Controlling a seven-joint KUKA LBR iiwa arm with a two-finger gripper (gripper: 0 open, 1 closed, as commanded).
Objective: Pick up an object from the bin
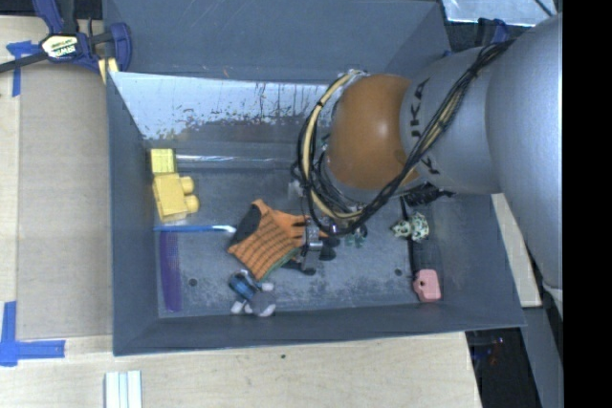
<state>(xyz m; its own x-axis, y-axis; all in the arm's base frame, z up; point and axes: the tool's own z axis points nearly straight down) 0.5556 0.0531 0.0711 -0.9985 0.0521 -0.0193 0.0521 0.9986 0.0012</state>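
Seems like the grab step: the hand (318, 248) sits low, just beside the orange ribbed cloth (268, 240), can't tell if it's spread or closed, so next it needs a firm pinch, then lift.

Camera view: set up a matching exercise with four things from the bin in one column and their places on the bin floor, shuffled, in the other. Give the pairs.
Things:
1. yellow block
2. orange ridged piece
3. pink piece
4. purple strip

Places:
A. middle of the floor
B. lower left
C. upper left
D. lower right corner

Pairs: 1-C, 2-A, 3-D, 4-B.
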